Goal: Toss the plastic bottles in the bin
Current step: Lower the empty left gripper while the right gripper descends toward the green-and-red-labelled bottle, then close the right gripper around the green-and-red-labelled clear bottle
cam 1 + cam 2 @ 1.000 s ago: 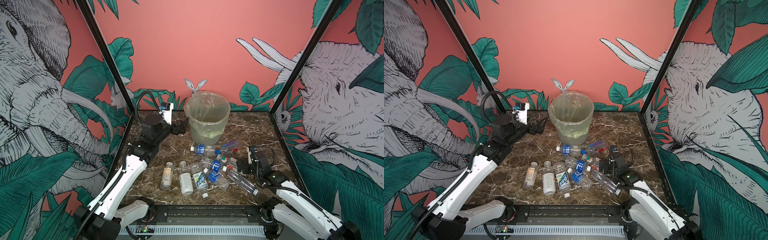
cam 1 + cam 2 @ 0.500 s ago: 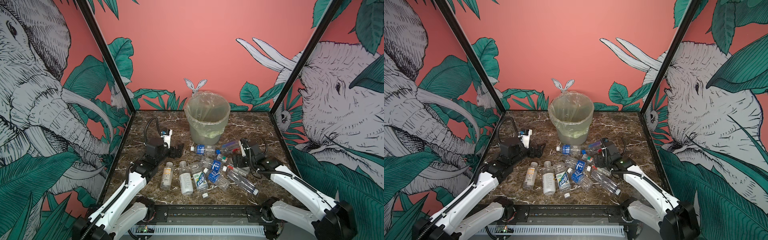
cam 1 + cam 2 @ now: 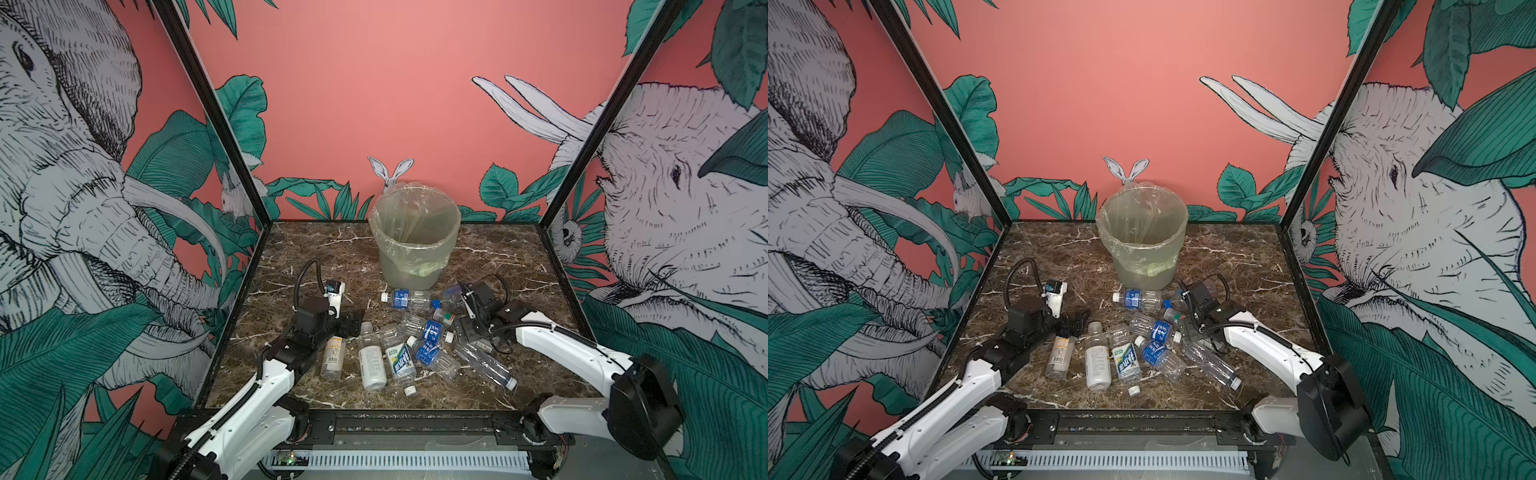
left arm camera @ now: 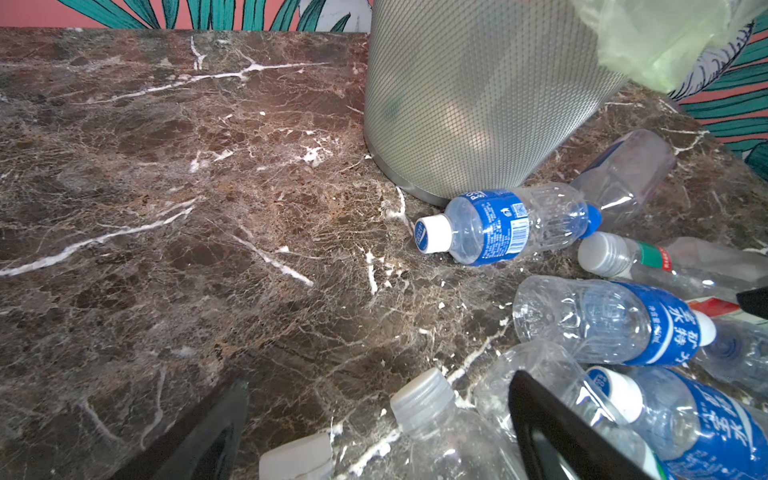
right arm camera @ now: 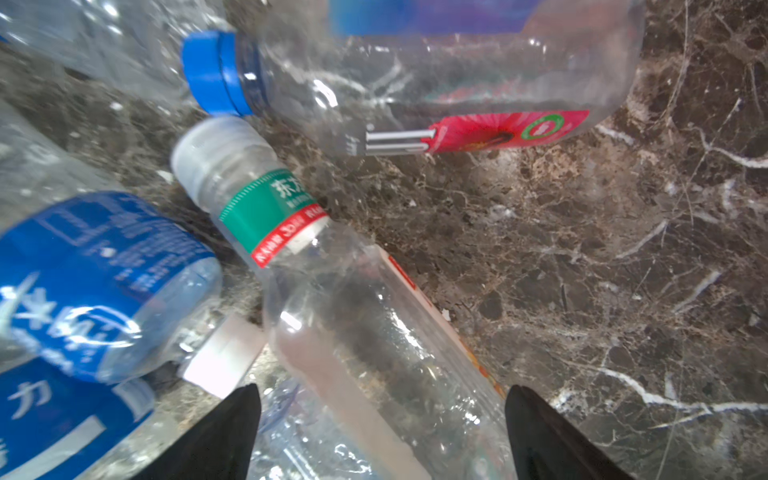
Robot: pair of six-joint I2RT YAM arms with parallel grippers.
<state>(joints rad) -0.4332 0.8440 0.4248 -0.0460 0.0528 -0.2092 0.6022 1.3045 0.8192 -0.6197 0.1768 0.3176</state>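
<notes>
Lying nearest on the tabletop (image 3: 291, 257), a row of plastic bottles (image 3: 372, 365) sits side by side: a yellowish-labelled one on the left, then a white one, a green-and-blue-labelled one, a blue-labelled one and a long clear one on the right. A loose white cap (image 3: 410, 390) lies in front of them.

Just beyond the row's left end, the left hand (image 4: 380, 382) hangs low with its fingers spread and nothing in them. A pale ribbed bottle cap (image 4: 419, 399) sits in the gap.

On the right of the pile, the right hand (image 5: 382, 390) is down over the green-and-red-banded bottle (image 5: 365, 311), one finger on each side of its clear body. The fingers are apart and not clamped, and the bottle lies flat on the marble.

Farther back, a white-capped blue-labelled bottle (image 4: 490, 224) rests against the foot of the bin (image 3: 411, 266), with a blue-capped clear bottle (image 5: 415, 83) just beside it. The bin stands upright at the far centre, its bag folded over the rim.

Ten or so bottles lie on the tabletop, so most of the job looks undone. Dim shapes show through the bin's wall, but what they are cannot be told.
</notes>
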